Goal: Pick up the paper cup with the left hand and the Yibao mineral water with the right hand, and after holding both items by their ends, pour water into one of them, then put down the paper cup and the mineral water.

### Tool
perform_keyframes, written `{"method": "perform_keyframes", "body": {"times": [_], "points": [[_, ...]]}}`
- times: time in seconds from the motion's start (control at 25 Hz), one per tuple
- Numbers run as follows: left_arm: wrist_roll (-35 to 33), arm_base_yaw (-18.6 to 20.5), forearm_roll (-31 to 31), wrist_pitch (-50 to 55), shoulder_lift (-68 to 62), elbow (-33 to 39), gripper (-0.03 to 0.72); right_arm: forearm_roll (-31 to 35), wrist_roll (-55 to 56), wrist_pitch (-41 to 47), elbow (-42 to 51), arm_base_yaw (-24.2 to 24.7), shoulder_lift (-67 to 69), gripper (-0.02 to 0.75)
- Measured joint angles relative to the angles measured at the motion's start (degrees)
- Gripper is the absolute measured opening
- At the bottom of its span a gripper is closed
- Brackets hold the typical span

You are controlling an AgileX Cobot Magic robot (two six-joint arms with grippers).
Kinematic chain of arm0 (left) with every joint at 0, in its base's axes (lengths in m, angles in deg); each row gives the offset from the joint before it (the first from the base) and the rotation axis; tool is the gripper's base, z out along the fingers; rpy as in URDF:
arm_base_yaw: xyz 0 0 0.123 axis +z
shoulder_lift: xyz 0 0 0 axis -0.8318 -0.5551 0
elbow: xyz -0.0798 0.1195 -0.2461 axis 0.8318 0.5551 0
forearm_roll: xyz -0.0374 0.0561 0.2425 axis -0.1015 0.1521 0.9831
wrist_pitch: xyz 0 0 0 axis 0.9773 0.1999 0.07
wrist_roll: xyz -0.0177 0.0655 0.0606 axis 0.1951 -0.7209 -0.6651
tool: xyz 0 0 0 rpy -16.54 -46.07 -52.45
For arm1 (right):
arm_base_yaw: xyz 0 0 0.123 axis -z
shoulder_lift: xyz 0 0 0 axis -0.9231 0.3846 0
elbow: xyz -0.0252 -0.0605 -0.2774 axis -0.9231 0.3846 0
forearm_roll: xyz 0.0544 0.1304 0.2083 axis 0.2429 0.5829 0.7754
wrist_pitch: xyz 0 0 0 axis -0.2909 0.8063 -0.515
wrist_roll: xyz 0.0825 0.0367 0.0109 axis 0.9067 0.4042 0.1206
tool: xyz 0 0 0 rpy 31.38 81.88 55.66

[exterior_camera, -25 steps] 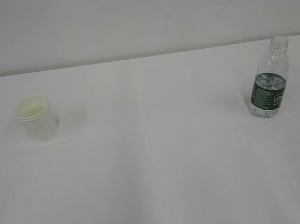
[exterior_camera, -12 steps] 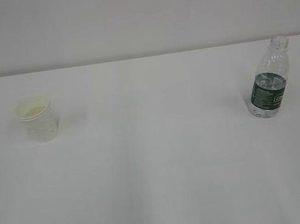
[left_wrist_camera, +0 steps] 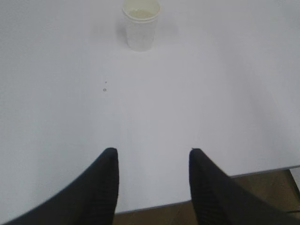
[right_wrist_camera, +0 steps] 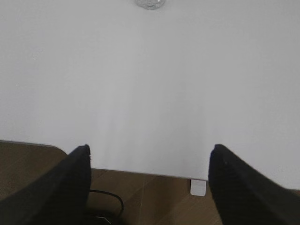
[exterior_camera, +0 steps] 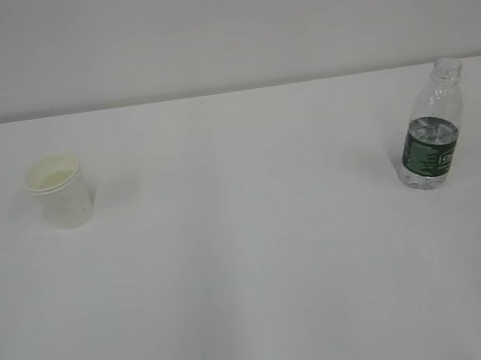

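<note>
Cup and bottle both stand upright on my white desk (exterior_camera: 253,276): paper cup (exterior_camera: 59,191) far left, Yibao mineral water (exterior_camera: 432,130) far right, well apart. My left pincer (left_wrist_camera: 152,154) and right pincer (right_wrist_camera: 149,152) gape open, empty, at the near edge.

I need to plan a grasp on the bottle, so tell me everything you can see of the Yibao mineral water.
The Yibao mineral water is a small clear ribbed plastic bottle with a dark green label band bearing white print. Its narrow neck shows no coloured cap. It stands upright on the white table, far right, apart from everything else; nothing touches it. Water seems to reach about the label's top. The right wrist view shows only its base.
</note>
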Motion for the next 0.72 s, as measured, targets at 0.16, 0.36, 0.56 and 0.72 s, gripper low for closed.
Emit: {"method": "perform_keyframes", "body": {"times": [0.16,0.36,0.56,0.72], "points": [[0.00,0.00,0.23,2.79,0.00,0.00,0.358,0.00,-0.13,0.02,0.14,0.00,-0.02,0.591],[0.00,0.00,0.45,5.92,0.00,0.00,0.358,0.00,-0.24,0.11,0.41,0.00,-0.02,0.591],[0.00,0.00,0.59,6.36,0.00,0.00,0.358,0.00,-0.24,0.15,0.49,0.00,-0.02,0.590],[0.00,0.00,0.59,6.65,0.00,0.00,0.358,0.00,-0.24,0.15,0.49,0.00,-0.13,0.590]]}}
